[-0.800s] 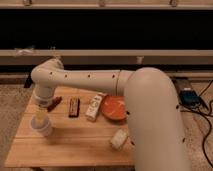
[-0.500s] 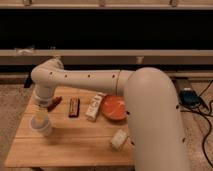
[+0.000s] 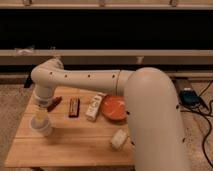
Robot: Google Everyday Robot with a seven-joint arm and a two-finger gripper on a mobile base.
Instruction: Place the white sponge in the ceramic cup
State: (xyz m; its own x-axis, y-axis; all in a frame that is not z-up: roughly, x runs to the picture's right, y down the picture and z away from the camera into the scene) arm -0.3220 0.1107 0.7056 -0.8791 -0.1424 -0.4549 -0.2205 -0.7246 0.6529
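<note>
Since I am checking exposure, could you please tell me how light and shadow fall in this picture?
Camera view: warm, dim light, no hard glare; the band behind the wooden table is nearly black. Camera view: the gripper hangs just over the ceramic cup on the picture's left, with only a faint, soft shadow at the cup's base.

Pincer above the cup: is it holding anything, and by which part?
Cannot tell. The pincer hangs just above the ceramic cup, with a pale cream piece at its rim; any hold is hidden.
</note>
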